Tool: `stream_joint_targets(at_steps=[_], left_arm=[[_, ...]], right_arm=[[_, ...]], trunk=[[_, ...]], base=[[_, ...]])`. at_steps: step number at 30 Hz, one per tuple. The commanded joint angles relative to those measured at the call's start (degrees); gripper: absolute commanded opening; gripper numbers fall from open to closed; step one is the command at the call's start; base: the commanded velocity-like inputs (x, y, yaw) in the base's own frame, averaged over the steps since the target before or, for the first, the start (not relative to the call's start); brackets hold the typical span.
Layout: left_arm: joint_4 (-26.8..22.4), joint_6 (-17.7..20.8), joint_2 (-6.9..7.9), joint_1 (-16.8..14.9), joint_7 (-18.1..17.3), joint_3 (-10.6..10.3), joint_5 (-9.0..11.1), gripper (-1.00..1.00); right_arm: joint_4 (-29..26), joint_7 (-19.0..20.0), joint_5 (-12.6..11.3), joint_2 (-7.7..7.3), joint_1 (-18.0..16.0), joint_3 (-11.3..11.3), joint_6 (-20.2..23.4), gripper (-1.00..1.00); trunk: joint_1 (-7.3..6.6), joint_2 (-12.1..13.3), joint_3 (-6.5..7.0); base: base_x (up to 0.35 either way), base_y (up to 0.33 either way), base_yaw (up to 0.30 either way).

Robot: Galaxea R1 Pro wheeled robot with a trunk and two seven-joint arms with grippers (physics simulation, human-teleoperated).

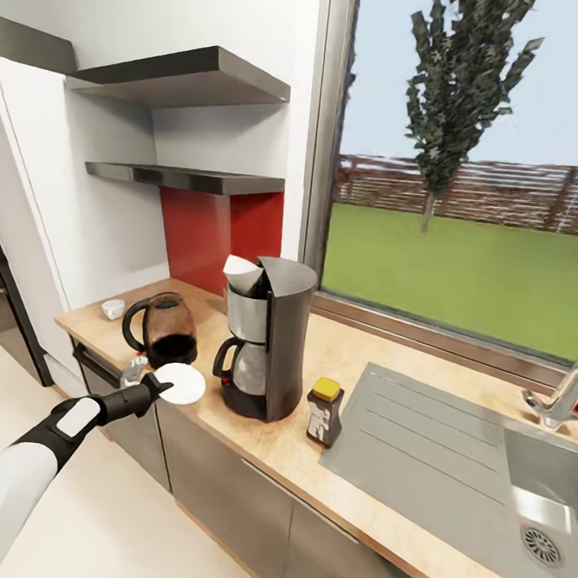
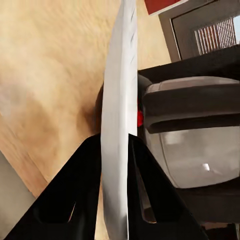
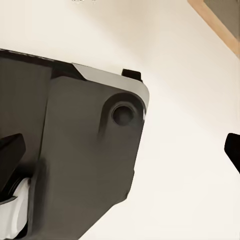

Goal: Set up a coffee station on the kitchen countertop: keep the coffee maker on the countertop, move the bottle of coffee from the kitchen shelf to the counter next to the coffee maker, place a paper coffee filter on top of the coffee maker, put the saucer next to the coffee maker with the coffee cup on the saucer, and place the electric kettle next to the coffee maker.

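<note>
The black coffee maker [image 1: 268,339] stands on the wooden countertop [image 1: 353,364] with a white paper filter [image 1: 242,275] on its top. My left gripper [image 1: 161,389] is shut on the rim of the white saucer [image 1: 182,383], holding it level at the counter's front edge, between the dark kettle [image 1: 166,327] and the coffee maker. In the left wrist view the saucer [image 2: 119,115] runs edge-on between the black fingers [image 2: 80,195], close to the glass carafe [image 2: 192,155]. The yellow-capped coffee bottle [image 1: 324,412] stands right of the coffee maker. A small white cup [image 1: 114,308] sits at the counter's far left.
A steel sink [image 1: 491,479] with a faucet [image 1: 568,393] takes up the counter's right part. Two dark shelves [image 1: 189,177] hang above the left end, beside a large window. The right gripper [image 3: 120,155] hangs over the pale floor [image 3: 185,75] beside my dark base [image 3: 75,150].
</note>
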Motion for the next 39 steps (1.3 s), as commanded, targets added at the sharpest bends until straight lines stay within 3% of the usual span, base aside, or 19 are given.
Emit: stream_joint_targets(at_steps=[1, 8, 14, 22, 24, 31, 36, 39], left_arm=[[0.4, 0.3, -0.02, -0.1, 0.0, 0.3, 0.1, -1.0], [2.9, 0.0, -0.06, 0.0, 0.4, 0.3, 0.2, -1.0], [2.6, -0.6, -2.02, 0.0, 5.7, 0.5, 1.0, -1.0], [2.8, -2.3, -1.81, 0.0, 6.4, 0.6, 1.0, -1.0], [2.6, -2.8, -1.16, 0.7, 6.1, 0.9, 1.0, -1.0], [2.1, -1.2, -0.86, 2.9, 6.4, 0.4, 0.8, -1.0], [2.0, -1.1, -0.26, 3.0, 6.9, 0.4, 1.0, -1.0], [2.0, -1.2, 0.17, 2.9, 7.3, 0.5, 1.0, -1.0]], right_arm=[[-0.1, -0.1, -0.2, 0.0, 0.0, 0.4, 0.4, 1.0], [-0.1, -0.1, -0.2, 0.0, 0.0, 0.4, 0.4, 1.0], [-0.1, -0.1, -0.2, 0.0, 0.1, 0.4, 0.4, 1.0], [-0.1, 0.0, -0.1, 0.06, 0.1, 0.5, 0.2, 1.0], [-0.5, 0.0, -0.1, 0.71, 0.5, 0.3, -0.2, 1.0], [-0.5, 0.0, -0.1, 2.96, 0.4, 0.2, -0.4, 1.0], [-0.5, 0.0, -0.1, 4.56, 0.4, 0.2, -0.4, 1.0], [-0.5, -0.1, -0.1, 4.79, 0.4, 0.2, -0.4, 1.0]], trunk=[[0.04, -0.1, -0.13], [0.04, -0.1, -0.13], [0.04, -0.1, -0.13], [0.04, -0.1, -0.13], [0.04, -0.1, -0.13], [0.04, -0.1, -0.13], [0.04, -0.1, -0.13], [0.04, -0.1, -0.13]], base=[[0.035, 0.0, 0.0], [0.008, 0.0, 0.0], [0.0, 0.0, 0.0], [0.0, 0.0, 0.0], [0.0, 0.0, 0.0], [0.0, 0.0, 0.0], [0.0, 0.0, 0.0], [0.0, 0.0, 0.0]])
